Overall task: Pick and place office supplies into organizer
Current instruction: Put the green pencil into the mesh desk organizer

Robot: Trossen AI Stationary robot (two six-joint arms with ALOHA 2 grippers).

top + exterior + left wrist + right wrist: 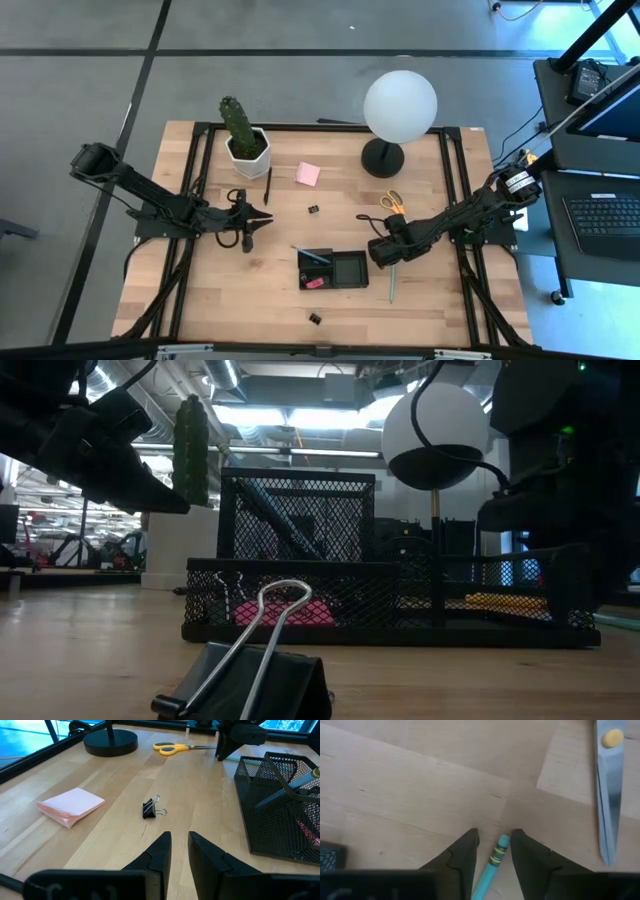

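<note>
The black mesh organizer (348, 271) stands at the table's middle front, holding a pen (312, 256) and a pink eraser (313, 283). Right of it lies the thin green pencil (392, 282). My right gripper (494, 836) points down over the pencil's far end (498, 851), open, one finger on either side without touching it. My left gripper (179, 837) waits at the table's left, slightly open, holding nothing. On the table lie the pink sticky-note pad (308, 174), yellow-handled scissors (392, 202), a black pen (268, 185) and two binder clips (313, 210) (315, 318).
A potted cactus (243, 135) and a white globe lamp (399, 100) on a round black base (382, 157) stand along the far edge. The scissors' blades (609, 795) lie close to my right gripper. Bare wood lies between my left gripper and the organizer.
</note>
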